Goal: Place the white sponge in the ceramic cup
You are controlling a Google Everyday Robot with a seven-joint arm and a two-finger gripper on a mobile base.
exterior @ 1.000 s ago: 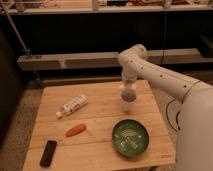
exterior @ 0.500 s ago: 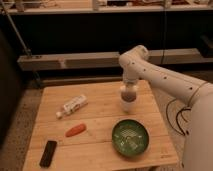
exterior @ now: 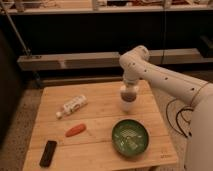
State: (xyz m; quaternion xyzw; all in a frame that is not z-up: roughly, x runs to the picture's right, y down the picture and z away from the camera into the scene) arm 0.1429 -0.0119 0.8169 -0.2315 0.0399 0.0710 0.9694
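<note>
The white ceramic cup (exterior: 128, 106) stands upright on the wooden table (exterior: 95, 120), right of centre. My gripper (exterior: 128, 94) hangs straight down directly over the cup's mouth, touching or just above its rim. The white sponge does not show apart from the gripper and cup; it is hidden there or out of view.
A white labelled bottle (exterior: 73, 105) lies on its side at the left. An orange carrot-like piece (exterior: 75, 130) lies in front of it. A black remote-like object (exterior: 48, 153) is at the front left corner. A wide green bowl (exterior: 130, 137) sits in front of the cup. A shelf runs behind the table.
The gripper has stayed over the cup with hardly any movement. The other objects have not moved.
</note>
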